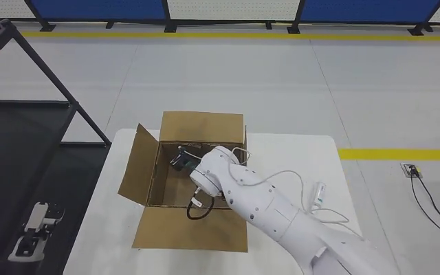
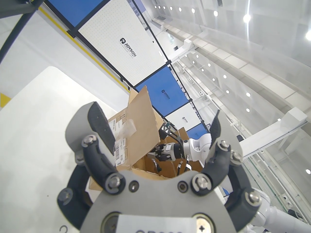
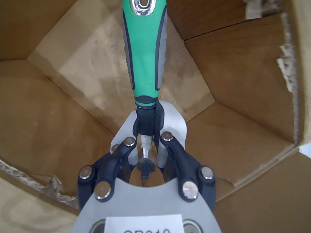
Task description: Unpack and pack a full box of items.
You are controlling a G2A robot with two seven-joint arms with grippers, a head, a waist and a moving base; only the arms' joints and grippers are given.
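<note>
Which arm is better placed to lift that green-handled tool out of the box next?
Probably the right: the right claw is shut on the tool inside the box. The left claw is open and empty, outside the box.

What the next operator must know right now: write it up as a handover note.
Right gripper: inside the cardboard box, jaws shut on the green-handled tool at the neck just below the handle. The handle lies crosswise to the jaws.
Left gripper: jaws open, holding nothing, low beside the table, facing the box.
Done: tool is grasped.
Left: the box floor in view is bare cardboard. Whether the tool is coming out or going in cannot be told, so check before moving.
</note>
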